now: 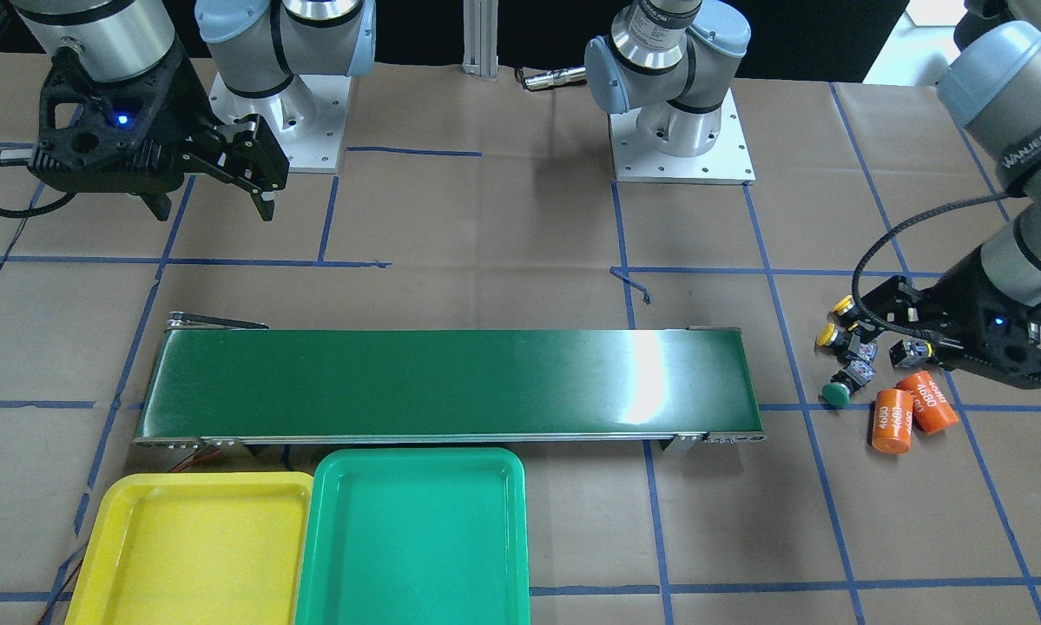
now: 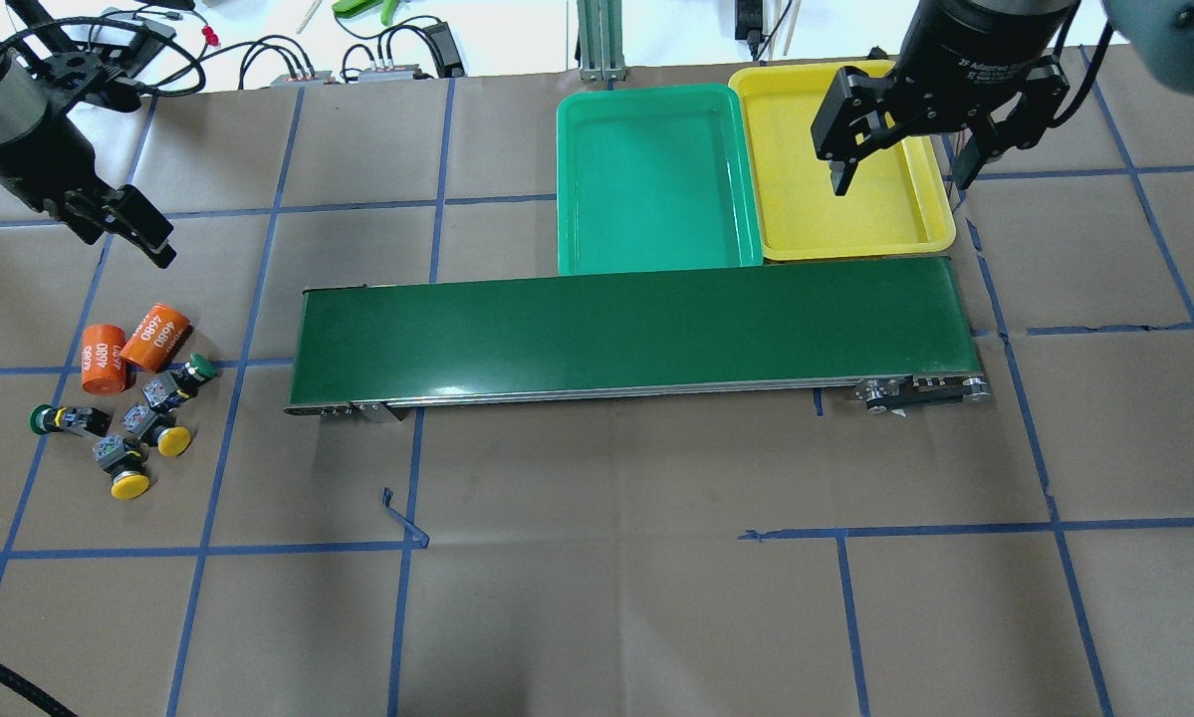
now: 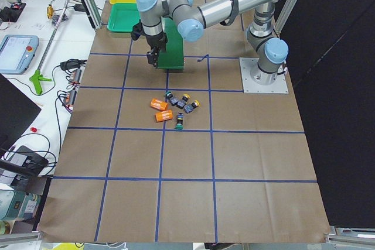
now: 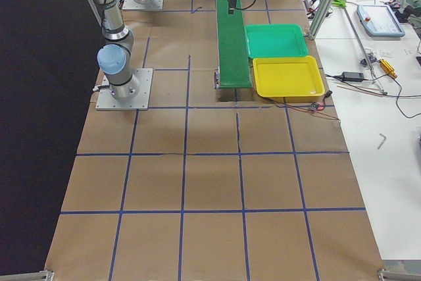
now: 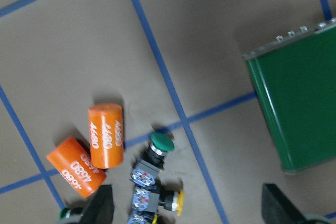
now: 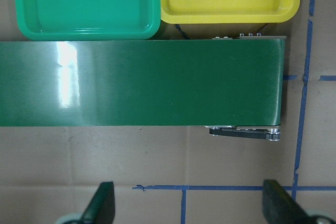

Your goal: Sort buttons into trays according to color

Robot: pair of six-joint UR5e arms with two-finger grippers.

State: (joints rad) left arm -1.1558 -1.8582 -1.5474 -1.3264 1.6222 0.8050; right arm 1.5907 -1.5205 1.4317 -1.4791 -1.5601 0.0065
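Four buttons lie in a loose cluster on the paper at the table's left end: green ones (image 2: 198,368) (image 2: 41,419) and yellow ones (image 2: 173,441) (image 2: 130,485). My left gripper (image 2: 123,227) hangs open and empty above the table, just beyond the cluster. Its wrist view shows a green button (image 5: 161,142) and a yellow cap (image 5: 179,201) between the spread fingers. The green tray (image 2: 656,179) and the yellow tray (image 2: 885,224) stand side by side behind the belt, both empty. My right gripper (image 2: 902,169) is open and empty, high over the belt.
Two orange cylinders marked 4680 (image 2: 102,358) (image 2: 155,337) lie right beside the buttons. The long dark-green conveyor belt (image 2: 636,329) runs across the middle of the table between the buttons and the trays. Cables and tools lie past the far table edge.
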